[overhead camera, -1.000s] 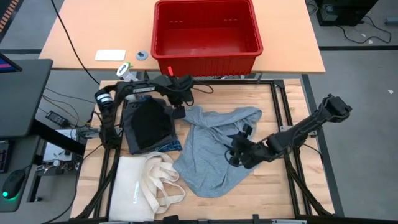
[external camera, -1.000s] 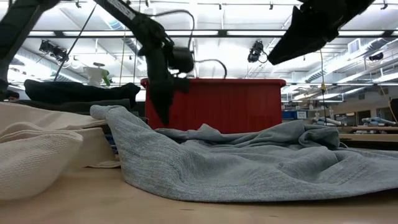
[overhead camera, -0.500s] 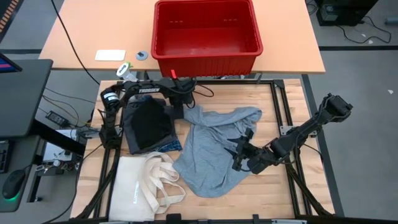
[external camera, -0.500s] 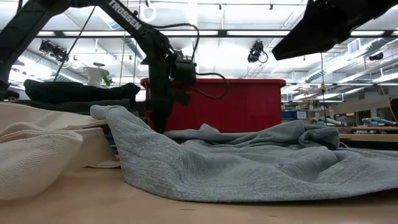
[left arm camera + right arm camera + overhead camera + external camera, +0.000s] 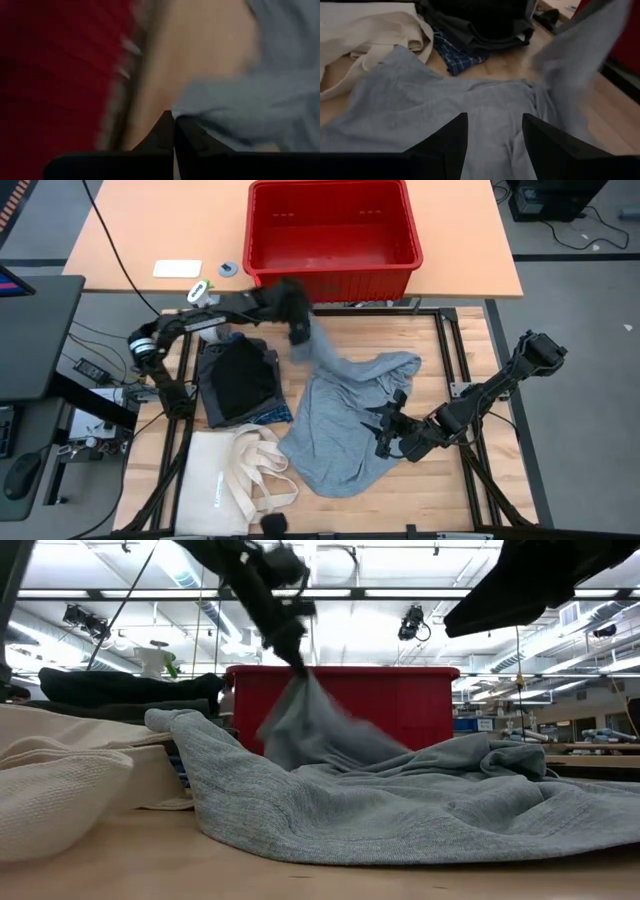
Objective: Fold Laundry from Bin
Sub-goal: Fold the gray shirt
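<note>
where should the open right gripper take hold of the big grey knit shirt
Grip the light grey knit shirt's free edge nearest the right gripper, coming down from above. The left gripper has the far corner pinched and lifted by the red plastic bin, so a near-edge hold would probably spread it.

The large rectangular red plastic bin (image 5: 331, 235) is sitting at the far edge, middle. Before it, a light grey knit garment (image 5: 340, 425) is lying mid-bench. Left of that, a folded black and dark grey pile (image 5: 238, 380) is resting, with a cream canvas tote bag (image 5: 235, 475) lying at the near left corner.
</note>
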Controlling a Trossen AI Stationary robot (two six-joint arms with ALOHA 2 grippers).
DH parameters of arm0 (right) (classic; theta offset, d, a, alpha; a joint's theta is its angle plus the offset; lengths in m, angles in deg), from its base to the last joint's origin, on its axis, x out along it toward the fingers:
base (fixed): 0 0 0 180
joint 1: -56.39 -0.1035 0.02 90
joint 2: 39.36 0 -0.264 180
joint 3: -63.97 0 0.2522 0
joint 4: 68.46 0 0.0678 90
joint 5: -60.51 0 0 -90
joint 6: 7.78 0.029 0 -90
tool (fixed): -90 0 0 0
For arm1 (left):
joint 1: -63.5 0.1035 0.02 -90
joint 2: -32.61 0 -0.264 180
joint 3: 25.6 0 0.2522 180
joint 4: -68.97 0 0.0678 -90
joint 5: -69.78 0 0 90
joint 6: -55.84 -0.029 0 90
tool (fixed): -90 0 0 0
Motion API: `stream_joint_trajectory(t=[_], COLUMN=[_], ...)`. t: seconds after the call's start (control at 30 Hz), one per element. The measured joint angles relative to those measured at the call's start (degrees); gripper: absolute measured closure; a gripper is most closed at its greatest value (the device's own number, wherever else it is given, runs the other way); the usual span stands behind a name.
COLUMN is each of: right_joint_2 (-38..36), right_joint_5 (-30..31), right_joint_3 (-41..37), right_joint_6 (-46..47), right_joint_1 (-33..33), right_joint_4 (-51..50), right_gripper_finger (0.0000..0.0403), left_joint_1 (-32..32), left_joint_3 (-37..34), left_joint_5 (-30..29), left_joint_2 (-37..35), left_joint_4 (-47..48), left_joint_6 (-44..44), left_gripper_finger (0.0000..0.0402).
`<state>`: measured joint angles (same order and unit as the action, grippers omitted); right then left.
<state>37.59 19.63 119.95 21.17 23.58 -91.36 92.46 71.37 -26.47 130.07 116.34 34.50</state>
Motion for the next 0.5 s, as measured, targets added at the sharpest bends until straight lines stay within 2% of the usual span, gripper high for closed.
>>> stream_joint_trajectory(t=[0.1,0.2,0.37,0.43,0.5], right_joint_2=[0.76,1.92,4.04,5.48,7.79], right_joint_5=[-1.47,-2.78,-5.40,-7.31,-12.25], right_joint_3=[0.00,0.00,0.00,0.00,0.00], right_joint_6=[0.04,0.99,0.92,-2.14,-7.85], right_joint_1=[1.02,2.10,4.53,5.89,7.37], right_joint_4=[1.10,0.88,2.56,6.67,14.69], right_gripper_finger=[0.0207,0.0207,0.0207,0.0207,0.0207], left_joint_1=[1.35,2.56,4.05,4.01,3.89], left_joint_3=[0.05,0.05,0.01,0.01,-0.01], left_joint_5=[-6.19,-12.36,-13.55,-13.52,-13.51], left_joint_2=[-3.12,-3.79,-3.33,-3.44,-3.89], left_joint_4=[-6.87,-8.68,-6.87,-7.42,-8.61], left_joint_6=[7.07,11.17,11.40,10.40,8.99], left_gripper_finger=[0.0397,0.0397,0.0397,0.0397,0.0397])
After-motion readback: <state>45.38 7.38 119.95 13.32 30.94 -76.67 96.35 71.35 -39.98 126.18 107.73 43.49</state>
